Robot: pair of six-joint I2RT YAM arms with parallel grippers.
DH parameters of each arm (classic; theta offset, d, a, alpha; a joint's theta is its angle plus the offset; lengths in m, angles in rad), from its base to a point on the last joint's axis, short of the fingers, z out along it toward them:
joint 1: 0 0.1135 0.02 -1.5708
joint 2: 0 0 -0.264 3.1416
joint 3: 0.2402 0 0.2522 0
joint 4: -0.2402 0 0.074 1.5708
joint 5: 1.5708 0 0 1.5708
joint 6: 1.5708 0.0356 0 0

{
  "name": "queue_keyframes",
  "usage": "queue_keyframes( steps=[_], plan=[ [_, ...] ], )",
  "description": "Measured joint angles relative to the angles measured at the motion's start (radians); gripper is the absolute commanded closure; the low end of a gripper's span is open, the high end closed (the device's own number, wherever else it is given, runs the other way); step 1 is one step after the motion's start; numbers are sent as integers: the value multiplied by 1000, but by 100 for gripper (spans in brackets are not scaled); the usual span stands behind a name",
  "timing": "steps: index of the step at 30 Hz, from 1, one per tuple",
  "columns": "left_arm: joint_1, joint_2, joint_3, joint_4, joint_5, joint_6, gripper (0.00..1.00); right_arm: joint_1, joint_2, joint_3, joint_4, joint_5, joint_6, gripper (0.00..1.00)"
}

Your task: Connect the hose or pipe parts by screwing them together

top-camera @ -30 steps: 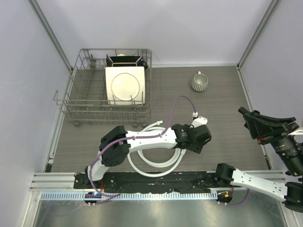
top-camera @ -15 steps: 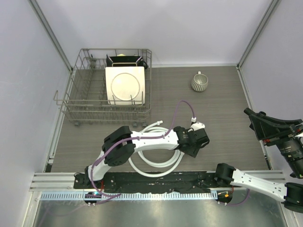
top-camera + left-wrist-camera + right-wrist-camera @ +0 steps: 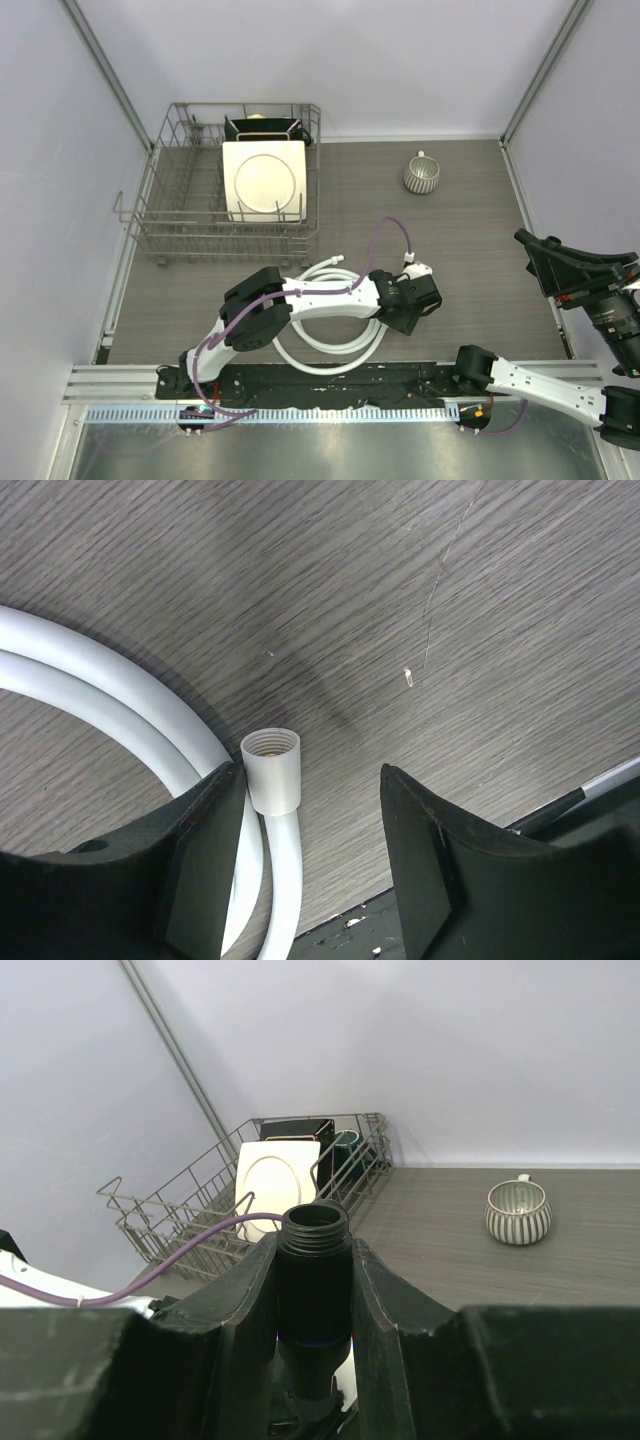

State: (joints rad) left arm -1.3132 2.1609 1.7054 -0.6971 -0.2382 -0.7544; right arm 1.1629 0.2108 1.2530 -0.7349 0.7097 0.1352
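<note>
Connector (image 3: 271,772) sits off-centre inside open left end effector (image 3: 310,815); right end effector (image 3: 314,1270) clamps fitting (image 3: 314,1228).

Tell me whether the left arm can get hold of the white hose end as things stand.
Probably yes: the left end effector stands open around the hose end, though a loop of the hose lies right against it.

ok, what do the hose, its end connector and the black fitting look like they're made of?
hose: smooth white plastic or rubber, soft sheen, curves in loops.
end connector: likely matte white plastic; moulded threads inside its mouth.
black fitting: probably plastic, semi-gloss, threaded rim on top.
</note>
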Motion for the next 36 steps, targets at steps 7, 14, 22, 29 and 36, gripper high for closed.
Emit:
queue_keyframes(
  steps=[7,14,22,29,36],
  plan=[
    [0,10,0,8,0,7,46,0,0,0,0,0,2,99],
    [1,57,46,-23,-5,31,51,0,0,0,-4,0,4,99],
    [7,58,48,-34,0,27,50,0,-1,0,-4,1,4,99],
    [20,58,48,-45,6,3,55,0,-2,0,-5,4,3,99],
    [24,58,52,-56,11,-20,55,0,-2,-1,-5,3,3,99]
  ],
)
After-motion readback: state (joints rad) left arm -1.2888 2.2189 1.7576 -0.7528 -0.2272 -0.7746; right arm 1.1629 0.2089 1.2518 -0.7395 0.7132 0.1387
